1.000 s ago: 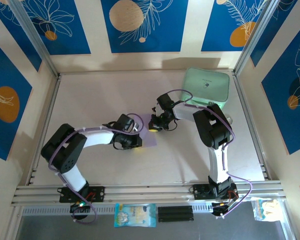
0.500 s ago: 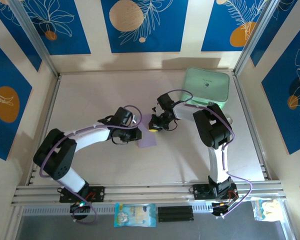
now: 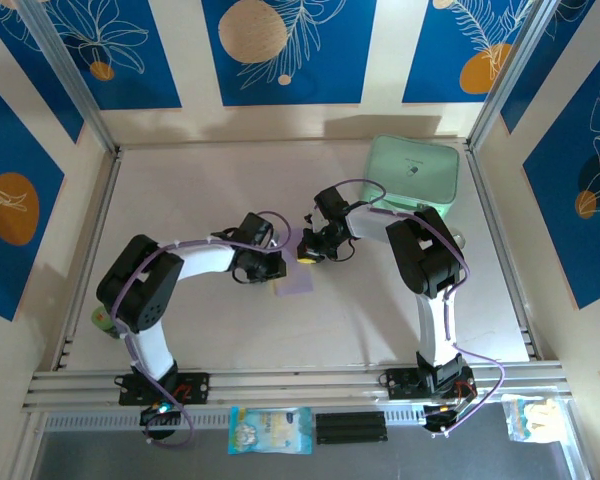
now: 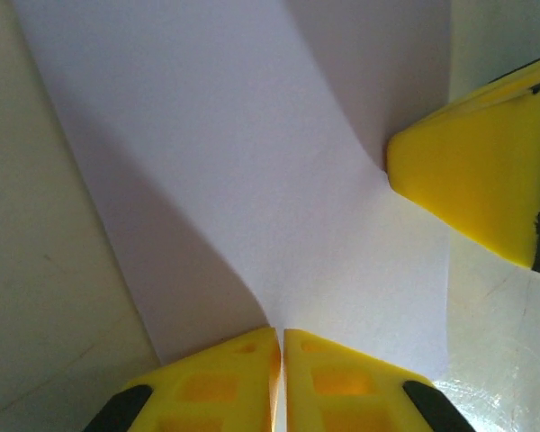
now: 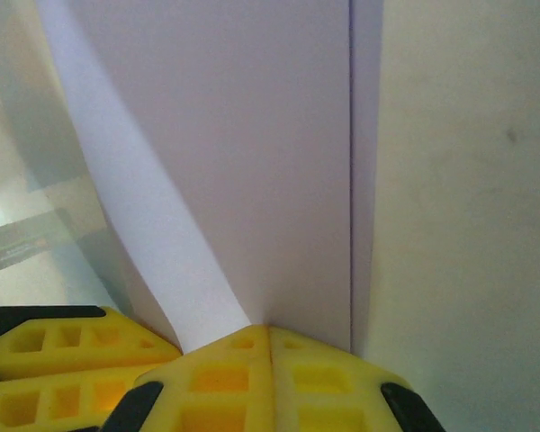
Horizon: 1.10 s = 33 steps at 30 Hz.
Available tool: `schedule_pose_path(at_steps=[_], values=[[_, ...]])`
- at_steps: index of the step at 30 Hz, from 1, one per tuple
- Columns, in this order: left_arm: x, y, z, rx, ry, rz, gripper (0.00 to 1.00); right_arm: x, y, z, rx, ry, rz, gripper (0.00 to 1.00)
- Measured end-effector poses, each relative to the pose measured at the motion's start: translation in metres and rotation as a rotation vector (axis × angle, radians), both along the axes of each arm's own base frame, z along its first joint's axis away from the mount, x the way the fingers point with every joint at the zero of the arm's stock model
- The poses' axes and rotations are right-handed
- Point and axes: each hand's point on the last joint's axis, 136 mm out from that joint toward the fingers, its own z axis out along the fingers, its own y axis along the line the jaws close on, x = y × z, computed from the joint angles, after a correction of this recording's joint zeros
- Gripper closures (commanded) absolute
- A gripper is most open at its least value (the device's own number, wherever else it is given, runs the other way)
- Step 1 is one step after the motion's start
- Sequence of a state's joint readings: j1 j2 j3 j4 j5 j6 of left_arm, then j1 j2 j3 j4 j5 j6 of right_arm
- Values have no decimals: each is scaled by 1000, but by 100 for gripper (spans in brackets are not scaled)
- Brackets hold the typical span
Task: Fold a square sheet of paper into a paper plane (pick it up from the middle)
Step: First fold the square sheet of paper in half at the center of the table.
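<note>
Since half a second ago your left arm has drawn its elbow back in from the left wall, while the left gripper (image 3: 272,272) has stayed at the sheet of paper (image 3: 296,284); less of the lilac patch shows than a second back; in the left wrist view its blunt yellow jaws are parted by a narrow gap, just over the sheet; the paper there is thin, matte and finely grained, rising in a soft curved billow rather than lying flat; the right gripper (image 3: 308,250) meets the sheet from the far side, and its wedge-shaped yellow fingertip (image 4: 468,180) dents the paper's right margin; from the right wrist you see those jaws closed tight together on the sheet, one straight, crisp layered edge running up the lilac surface; the paper sits mid-table (image 3: 200,190), a smooth pale surface; the mint-green case (image 3: 412,172), rounded at its corners, lies well apart at the far right
</note>
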<state>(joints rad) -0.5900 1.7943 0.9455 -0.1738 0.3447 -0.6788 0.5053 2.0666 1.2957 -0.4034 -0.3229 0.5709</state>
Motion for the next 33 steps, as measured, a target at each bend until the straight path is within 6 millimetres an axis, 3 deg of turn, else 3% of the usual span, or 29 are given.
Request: schedule_pose_path(at_steps=[4,13,16,20,25,29,33], values=[[-10,3,1,2,-6,-53,87,0,0,0,1,8,-9,98],[-60,27,2,99,90,-161,86,0,0,0,13,29,-26,98],[-62,31,11,108,80,-162,85,0,0,0,16,31,-25,98],[-44,29,35,81,-2,-117,83,0,0,2,21,24,-28,97],[-5,16,56,17,-97,-41,83,1,-2,6,6,12,-51,93],[20,4,52,-8,-118,-3,83,-1,-5,9,-6,16,-78,86],[32,-1,43,-19,-113,25,83,-4,-8,26,12,1,-106,80]])
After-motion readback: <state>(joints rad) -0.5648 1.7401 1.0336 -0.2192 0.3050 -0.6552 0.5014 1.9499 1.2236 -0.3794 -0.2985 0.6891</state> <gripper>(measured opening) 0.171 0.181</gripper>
